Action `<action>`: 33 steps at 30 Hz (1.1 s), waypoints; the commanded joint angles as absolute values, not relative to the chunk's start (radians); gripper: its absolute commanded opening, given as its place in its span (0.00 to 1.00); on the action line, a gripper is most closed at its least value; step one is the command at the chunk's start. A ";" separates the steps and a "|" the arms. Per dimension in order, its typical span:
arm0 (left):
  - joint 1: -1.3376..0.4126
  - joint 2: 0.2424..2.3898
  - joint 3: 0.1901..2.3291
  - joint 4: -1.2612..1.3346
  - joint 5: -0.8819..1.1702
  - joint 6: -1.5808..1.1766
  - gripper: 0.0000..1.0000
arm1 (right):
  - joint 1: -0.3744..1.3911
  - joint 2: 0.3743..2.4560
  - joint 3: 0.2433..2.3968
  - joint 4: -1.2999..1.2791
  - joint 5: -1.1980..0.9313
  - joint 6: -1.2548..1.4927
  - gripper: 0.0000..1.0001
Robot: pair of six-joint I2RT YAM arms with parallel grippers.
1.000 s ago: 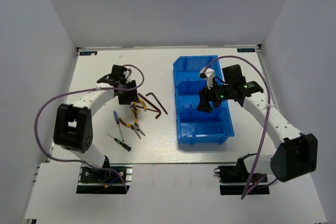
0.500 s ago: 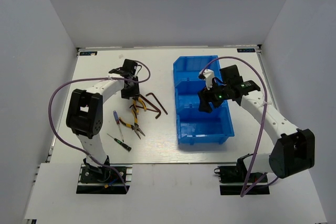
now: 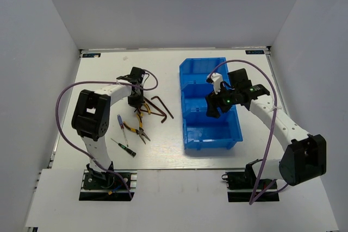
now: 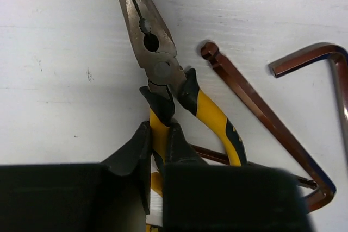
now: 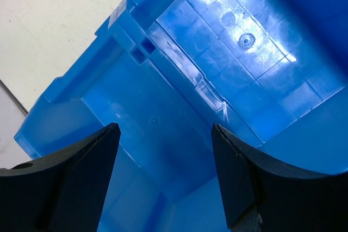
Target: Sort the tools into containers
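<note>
Here, yellow-handled, long-nosed steel pliers

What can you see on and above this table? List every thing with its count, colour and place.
gripped pliers: 1, yellow-and-black handles, left of the bins
loose pliers: 1, same colours, just nearer the bases
blue-handled screwdriver: 1, left of the loose pliers
black-handled screwdriver: 1, nearest the left base
hex keys: at least two, dark brown, between pliers and bins
bins: 3 joined, bright blue, right half of the table
table: 1, white
left gripper: shut on one pliers handle
right gripper: open, empty, above the bins
</note>
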State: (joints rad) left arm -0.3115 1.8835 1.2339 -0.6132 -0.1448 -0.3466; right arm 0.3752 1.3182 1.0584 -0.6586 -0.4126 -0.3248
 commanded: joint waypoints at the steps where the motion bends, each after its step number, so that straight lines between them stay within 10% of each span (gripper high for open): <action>1: -0.316 1.876 1.227 -0.594 -0.161 -0.331 0.09 | 0.371 1.281 1.074 -0.686 -0.400 -0.333 0.74; 6: -0.340 1.722 1.278 -0.565 -0.065 -0.282 0.00 | 0.371 1.264 1.080 -0.712 -0.396 -0.365 0.66; 9: -0.363 1.631 1.278 -0.445 0.206 -0.178 0.00 | 0.368 1.267 1.091 -0.710 -0.377 -0.379 0.00; 18: -0.534 1.862 1.583 -0.311 0.758 -0.067 0.00 | 0.328 1.289 1.144 -0.649 -0.181 -0.318 0.00; 33: -0.762 1.965 1.567 -0.106 0.049 -0.091 0.00 | 0.216 1.134 1.031 -0.526 -0.189 -0.250 0.00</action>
State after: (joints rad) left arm -0.7532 1.9343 1.4689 -0.1368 0.2146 -0.0891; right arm 0.2283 1.1442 1.0473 -0.5655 -0.1497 -0.2703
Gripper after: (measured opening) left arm 0.195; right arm 0.005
